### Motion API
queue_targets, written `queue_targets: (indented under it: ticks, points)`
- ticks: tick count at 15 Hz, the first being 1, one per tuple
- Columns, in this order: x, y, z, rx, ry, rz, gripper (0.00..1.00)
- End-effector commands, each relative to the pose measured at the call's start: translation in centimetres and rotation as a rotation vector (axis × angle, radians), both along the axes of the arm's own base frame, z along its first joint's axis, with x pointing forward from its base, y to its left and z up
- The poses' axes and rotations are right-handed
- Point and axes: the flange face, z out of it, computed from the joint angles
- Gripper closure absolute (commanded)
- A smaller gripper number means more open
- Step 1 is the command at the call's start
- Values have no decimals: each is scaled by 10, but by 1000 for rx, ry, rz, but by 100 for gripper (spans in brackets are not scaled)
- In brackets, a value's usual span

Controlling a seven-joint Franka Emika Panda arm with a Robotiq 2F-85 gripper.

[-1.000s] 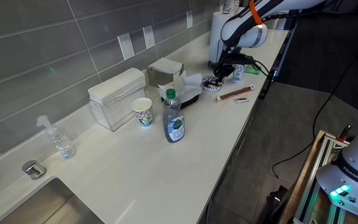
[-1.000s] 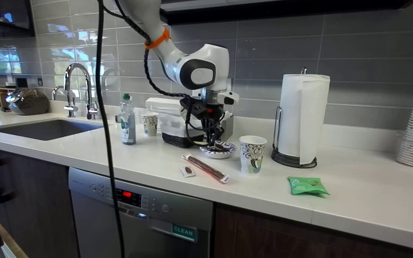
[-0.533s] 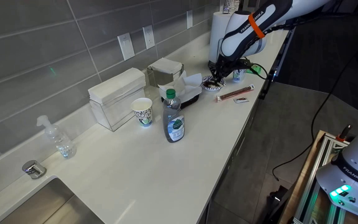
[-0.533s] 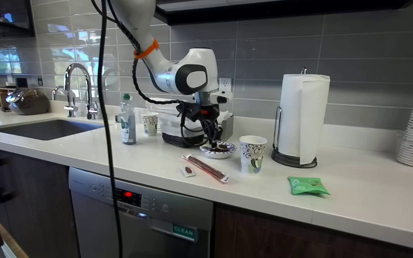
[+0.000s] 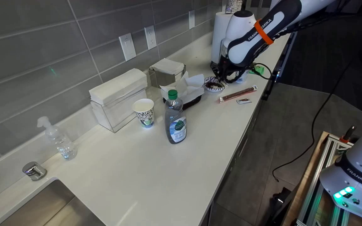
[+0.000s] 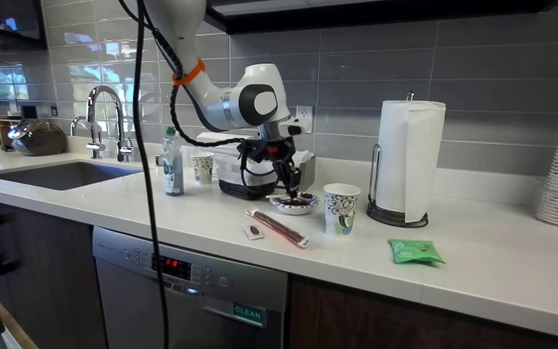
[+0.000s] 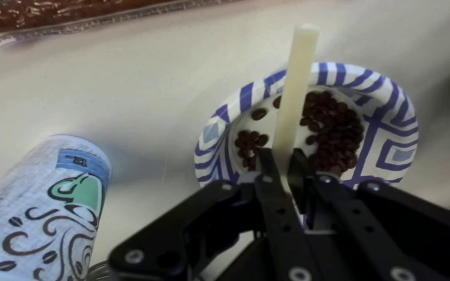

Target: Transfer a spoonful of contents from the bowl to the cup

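The small round white paper bowl with a blue pattern (image 7: 385, 136) stands on the smooth white surface (image 6: 492, 252), and dark brown beans (image 7: 338, 132) lie in it, most of them heaped at one side. Near it, but not touching, the white paper cup with brown swirls and a green mark (image 7: 61, 203) stands upright; I think it is put there so that the carrying way is short. A flat cream-coloured stick (image 7: 295, 89), which I take for the spoon, reaches over the bowl, and its free end passes across the patterned rim. In an exterior view this stick (image 6: 277, 196) looks almost level, perhaps in order that no bean falls from it; its other end shows past the black jointed hand (image 7: 282, 158), over the bowl, and it carries dark beans. The hand has its two fingers (image 7: 266, 166) pressed together on the stick, with only its thickness between them. They are low over the bowl, and whether they touch the beans is not clear. I judge that scooping is the present step. Farther out, a long brown snack stick in clear wrapping (image 6: 279, 228) lies toward the front edge, probably so that it does not disturb. A second patterned paper cup (image 5: 146, 117) stands well apart, so it is less likely the goal.
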Motion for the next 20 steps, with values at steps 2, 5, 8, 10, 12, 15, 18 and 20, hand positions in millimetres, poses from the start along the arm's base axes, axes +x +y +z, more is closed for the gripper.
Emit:
queue_targets:
  ticks: [2,5,8,10,12,15,18,20]
  points:
    - [-10,9,9,-74,-23,-31,96]
    - [-13,10,20,-143,-42,-58,96]
    - [-19,10,32,-179,-50,-85,96]
    - [-25,11,40,-189,-54,-99,96]
    - [-32,8,48,-194,-58,-122,96]
    - [-40,-4,63,-186,-68,-168,96]
    - [-49,-21,81,-167,-81,-203,96]
    - [-54,-31,91,-156,-94,-228,96]
